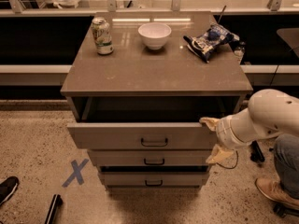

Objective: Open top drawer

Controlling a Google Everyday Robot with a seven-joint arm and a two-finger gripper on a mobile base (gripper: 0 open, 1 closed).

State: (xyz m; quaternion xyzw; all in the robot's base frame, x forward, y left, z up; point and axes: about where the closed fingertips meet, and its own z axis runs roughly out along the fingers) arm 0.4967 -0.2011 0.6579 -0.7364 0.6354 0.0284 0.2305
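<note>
Fingers (pixel 210 122) of my gripper (pixel 214 139) stood apart at the 3 o'clock end of the top drawer (pixel 135 135), the upper one resting on the top edge of its front and the lower one hanging just past its bottom corner; I could not tell whether either pressed on the panel. My white arm (pixel 271 115) reached in from 3 o'clock. That drawer sat part-way out of the cabinet (pixel 154 76), a dark gap showing behind its front, its small black handle (pixel 154 142) at centre untouched. Below it, at 6 o'clock, the middle drawer (pixel 117 158) and the bottom drawer (pixel 126 178) sat further in. On the cabinet's top a can (pixel 102 36) stood upright at 10 o'clock, a white bowl (pixel 154 35) at 12, and a crumpled snack bag (pixel 210 40) lay at 2, all well apart. On the floor a blue tape cross (pixel 75 172) lay at 8 o'clock of the cabinet, and a person's jeans-clad leg (pixel 286 160) stood at 4 o'clock, near my arm.
</note>
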